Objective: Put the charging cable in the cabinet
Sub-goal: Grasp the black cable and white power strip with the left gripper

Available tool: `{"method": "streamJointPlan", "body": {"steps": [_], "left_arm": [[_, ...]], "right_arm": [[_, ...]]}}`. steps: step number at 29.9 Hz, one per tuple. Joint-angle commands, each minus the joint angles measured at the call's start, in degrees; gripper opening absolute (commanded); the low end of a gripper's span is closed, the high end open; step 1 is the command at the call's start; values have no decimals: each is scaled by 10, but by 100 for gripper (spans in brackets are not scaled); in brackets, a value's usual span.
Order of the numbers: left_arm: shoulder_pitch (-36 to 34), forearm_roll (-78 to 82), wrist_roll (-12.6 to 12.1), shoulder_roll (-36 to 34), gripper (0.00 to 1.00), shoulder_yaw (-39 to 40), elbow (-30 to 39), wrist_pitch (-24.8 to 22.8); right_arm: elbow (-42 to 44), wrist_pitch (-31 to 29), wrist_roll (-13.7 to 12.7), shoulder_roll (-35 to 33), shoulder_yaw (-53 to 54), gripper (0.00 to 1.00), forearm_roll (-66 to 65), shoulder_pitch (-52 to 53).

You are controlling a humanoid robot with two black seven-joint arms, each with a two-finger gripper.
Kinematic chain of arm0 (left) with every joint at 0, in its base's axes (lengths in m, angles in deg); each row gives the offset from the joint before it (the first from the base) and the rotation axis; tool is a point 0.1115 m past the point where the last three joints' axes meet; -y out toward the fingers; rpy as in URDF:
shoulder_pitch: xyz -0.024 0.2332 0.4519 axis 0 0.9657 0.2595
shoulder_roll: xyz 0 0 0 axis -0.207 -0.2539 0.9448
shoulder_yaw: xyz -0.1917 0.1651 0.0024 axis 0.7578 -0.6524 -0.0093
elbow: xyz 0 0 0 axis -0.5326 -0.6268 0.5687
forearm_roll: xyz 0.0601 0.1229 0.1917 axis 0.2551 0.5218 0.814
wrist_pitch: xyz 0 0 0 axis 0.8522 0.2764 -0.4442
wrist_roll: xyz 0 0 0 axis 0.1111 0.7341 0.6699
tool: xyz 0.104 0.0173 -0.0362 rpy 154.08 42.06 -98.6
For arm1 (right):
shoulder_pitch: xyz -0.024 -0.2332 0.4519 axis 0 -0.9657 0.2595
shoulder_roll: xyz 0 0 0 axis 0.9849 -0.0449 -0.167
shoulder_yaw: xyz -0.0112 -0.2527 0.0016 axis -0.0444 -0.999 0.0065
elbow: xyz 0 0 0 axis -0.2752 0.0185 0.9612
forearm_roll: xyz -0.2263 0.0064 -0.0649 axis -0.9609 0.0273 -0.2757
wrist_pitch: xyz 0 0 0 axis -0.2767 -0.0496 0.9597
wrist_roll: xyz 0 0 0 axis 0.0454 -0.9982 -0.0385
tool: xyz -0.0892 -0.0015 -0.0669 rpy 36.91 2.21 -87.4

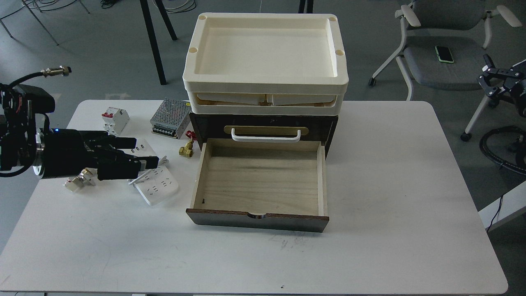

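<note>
The charging cable, a white cord across a flat white power strip, lies on the table left of the cabinet. My left gripper reaches in from the left, fingers apart, over the strip's far end; part of the strip shows between the fingers. I cannot tell if they touch it. The dark brown cabinet has a white handle, and its lower drawer is pulled out with a bare pale wood inside. My right gripper is a dark shape at the right edge, off the table.
Cream plastic trays are stacked on the cabinet. A perforated metal box, a white-and-red circuit breaker, a brass fitting and a small metal part lie around the strip. A chair stands behind right.
</note>
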Motion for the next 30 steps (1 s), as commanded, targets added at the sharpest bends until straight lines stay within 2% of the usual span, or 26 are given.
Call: {"method": "streamJointPlan", "body": {"steps": [1,9,16,20,27,30], "left_arm": [[4,20,0,26,100,-5,-35,0],[-31,83,0,175,100,-12,-217,0],[-38,130,0,231,100,-17,-285,1],[-39,157,0,264,100,-16,-341,33],[-37,161,0,281,100,-38,-351,41],[-38,159,0,294,100,-65,-374,69]], "right_arm": [[-1,0,0,-4,12,100,1,-15],[-12,0,0,-5,20,100,0,-24],[-13,0,0,-8,21,100,0,-26],[-13,0,0,-8,21,100,0,-28],[-13,0,0,-8,22,100,0,-36],[-13,0,0,-9,22,100,1,-37]]}}
